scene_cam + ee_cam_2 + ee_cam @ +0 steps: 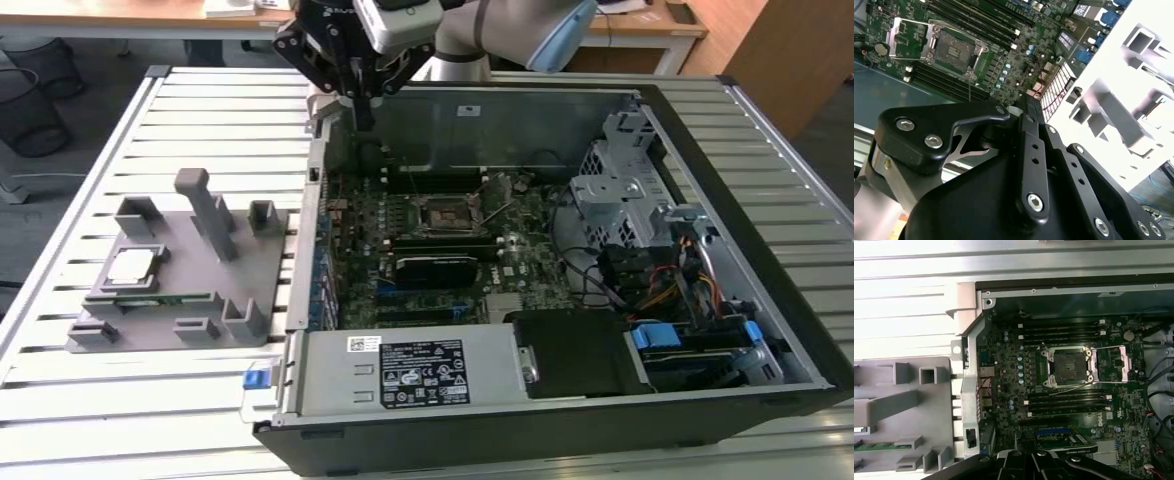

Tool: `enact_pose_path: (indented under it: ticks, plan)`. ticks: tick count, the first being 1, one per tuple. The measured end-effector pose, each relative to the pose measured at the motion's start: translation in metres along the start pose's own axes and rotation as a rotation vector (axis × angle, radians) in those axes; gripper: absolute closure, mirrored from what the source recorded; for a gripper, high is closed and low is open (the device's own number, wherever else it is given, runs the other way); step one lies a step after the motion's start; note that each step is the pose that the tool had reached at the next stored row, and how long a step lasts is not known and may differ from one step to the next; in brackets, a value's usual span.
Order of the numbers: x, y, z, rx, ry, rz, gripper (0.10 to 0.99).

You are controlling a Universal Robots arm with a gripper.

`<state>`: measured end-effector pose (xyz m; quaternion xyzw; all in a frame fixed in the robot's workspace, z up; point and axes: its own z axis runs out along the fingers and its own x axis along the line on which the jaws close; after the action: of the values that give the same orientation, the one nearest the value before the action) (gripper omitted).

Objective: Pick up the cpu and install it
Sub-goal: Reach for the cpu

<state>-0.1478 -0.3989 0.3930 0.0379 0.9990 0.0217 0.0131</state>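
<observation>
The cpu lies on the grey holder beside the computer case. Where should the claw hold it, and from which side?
Probably from straight above, pinching two opposite thin edges of the cpu. It lies flat, metal top up, seated on the grey holder, so the top is the open way in.

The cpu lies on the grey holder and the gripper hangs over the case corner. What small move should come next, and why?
Probably carry the gripper toward the exterior view's left, above the cpu. It hangs over the case, apart from the cpu on the grey holder, and the socket is open and empty.
</observation>
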Motion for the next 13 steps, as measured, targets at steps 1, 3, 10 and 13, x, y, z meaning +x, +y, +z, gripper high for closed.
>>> enact_pose_path:
  ticks: [1,3,10,13]
  plan:
    - [0.0008,-0.0001,0.0,0.0,0.0,0.0,0.98]
    - [0.0025,-0.0002,0.0,0.0,0.0,0.0,0.98]
    - [0.0082,-0.0006,-0.0001,0.0,0.0,0.0,0.98]
    - [0.0104,-0.0008,-0.0002,0.0,0.0,0.0,0.98]
